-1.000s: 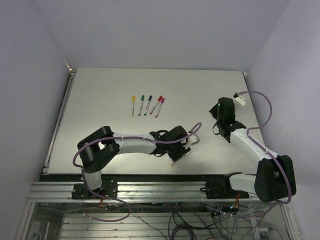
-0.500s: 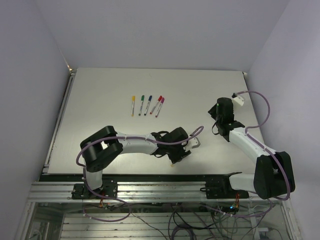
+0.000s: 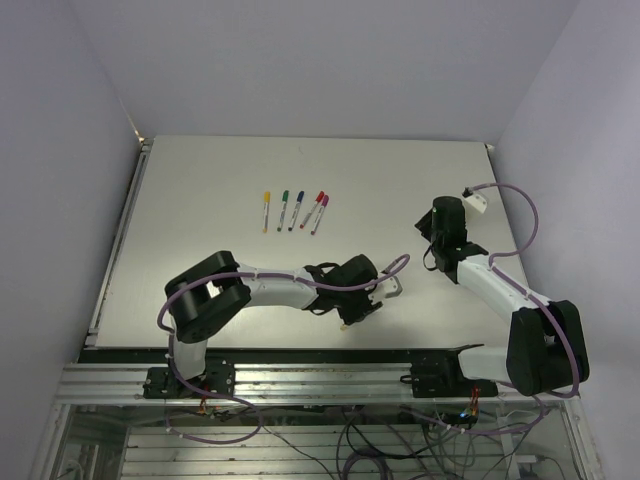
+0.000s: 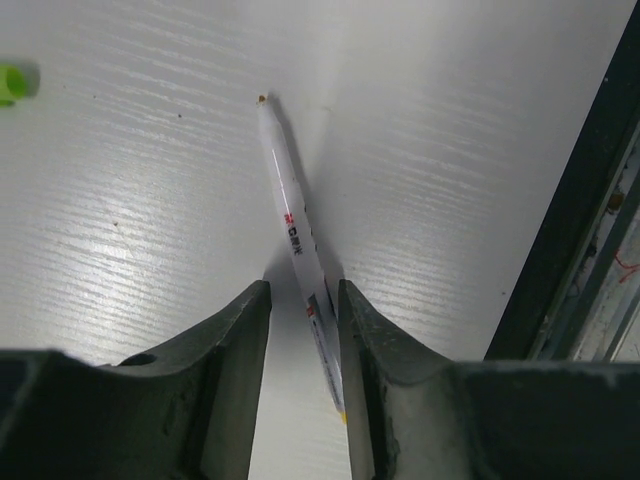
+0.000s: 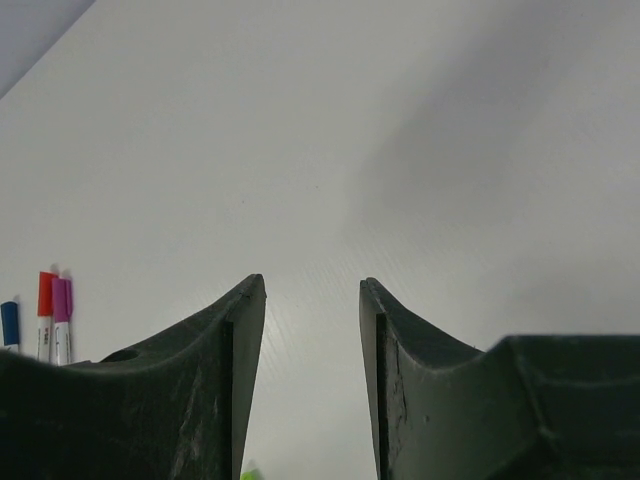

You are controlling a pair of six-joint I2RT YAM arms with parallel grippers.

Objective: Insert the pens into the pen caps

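Note:
One uncapped pen (image 4: 295,225), white with a small orange tip, lies flat on the table near its front edge. My left gripper (image 4: 303,285) is open and straddles the pen's near end. The barrel rests against the right finger and a gap shows on the left side. From above, only the pen's end (image 3: 345,327) peeks out under the left gripper (image 3: 352,314). A light green pen cap (image 4: 10,82) lies loose farther off, also showing as the green cap (image 5: 250,472). My right gripper (image 5: 312,280) is open and empty, seen from above as the right gripper (image 3: 430,235).
Several capped pens (image 3: 295,210) lie in a row at the middle back of the table, with red and purple caps (image 5: 52,300) showing in the right wrist view. The table's dark front rail (image 4: 590,230) runs close to the left gripper.
My left gripper has settled lower over the pen near the front edge, covering most of it, and its jaws have narrowed a little. The right arm has barely shifted.

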